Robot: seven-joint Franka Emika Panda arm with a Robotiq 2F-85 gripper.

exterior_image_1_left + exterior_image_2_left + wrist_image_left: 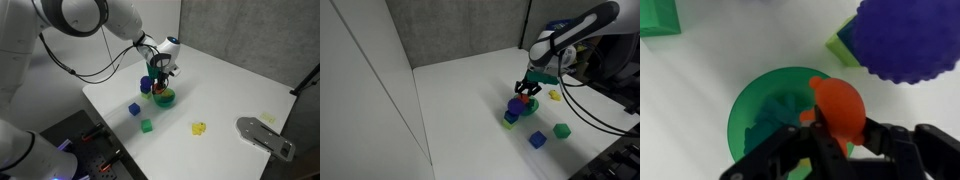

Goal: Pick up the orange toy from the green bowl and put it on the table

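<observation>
Toy (835, 105) sits pinched between the narrowed fingers (788, 152) of the gripper (840, 135), over the bowl (748, 112).

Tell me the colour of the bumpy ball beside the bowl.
The ball is purple, clearest in the wrist view, near the green bowl.

The table (230, 85) is big, white and flat. A green bowl (166, 99) sits on it, near the middle. Right beside the bowl is a bumpy purple ball (905, 40) with a small green and blue block (844, 40) under it. The ball sits on that block. A blue block (134, 109) and a green block (146, 126) lie near each other. A yellow toy (199, 128) lies alone. A flat grey thing (265, 135) lies by the table's edge.
</observation>
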